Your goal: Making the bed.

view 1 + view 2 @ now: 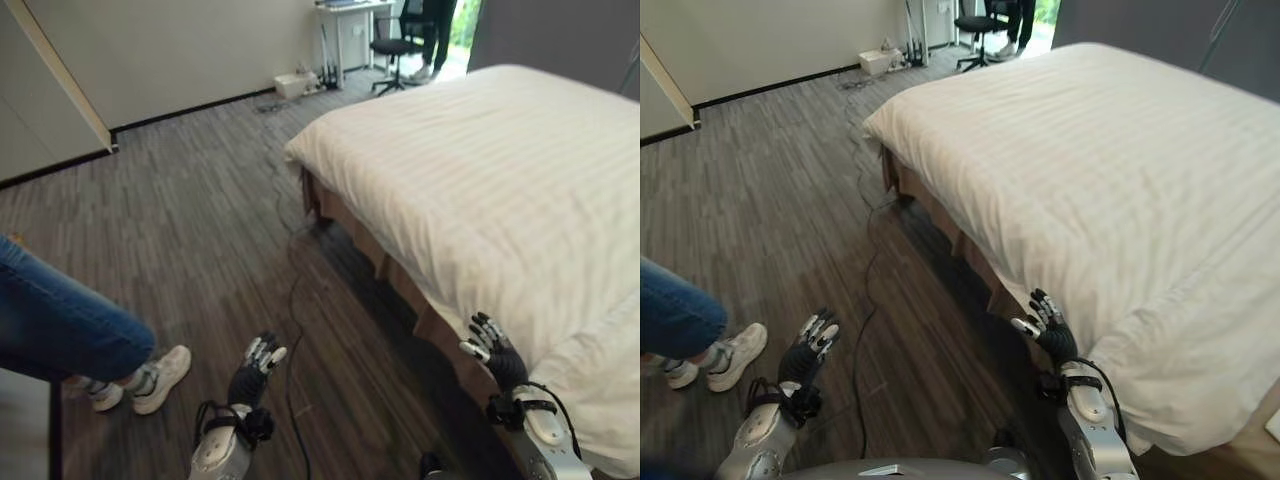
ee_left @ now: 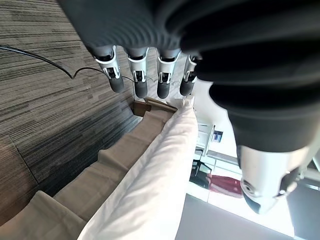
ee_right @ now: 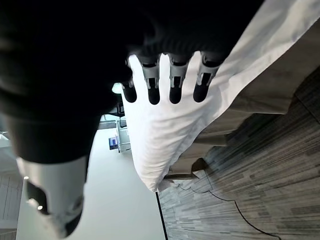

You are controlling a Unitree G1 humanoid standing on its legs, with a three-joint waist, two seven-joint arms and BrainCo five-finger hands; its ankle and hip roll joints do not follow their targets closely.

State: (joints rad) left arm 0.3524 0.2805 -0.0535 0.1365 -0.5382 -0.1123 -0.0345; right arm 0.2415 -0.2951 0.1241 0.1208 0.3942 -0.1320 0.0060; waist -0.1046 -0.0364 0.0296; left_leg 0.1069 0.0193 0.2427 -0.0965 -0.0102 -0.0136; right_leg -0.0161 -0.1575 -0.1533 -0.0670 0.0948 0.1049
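Nearest, left robot hand (image 1: 254,372): low over the floor (image 1: 200,230), fingers straight and relaxed, holding nothing.
Right robot hand (image 1: 1052,335): beside the bed's near side edge, fingers straight, nothing in its grasp; just short of the duvet's hanging edge.
Person: jeans leg (image 1: 60,325) and white shoes (image 1: 160,378) on the floor at the left.
Bed (image 1: 390,275): right of the floor, long axis running from near right to far left.
Duvet (image 1: 1110,170): white, striped, spread smooth over the bed, draping over the near side.
Far: office chair (image 1: 392,50) by a white desk (image 1: 352,12) at the wall.
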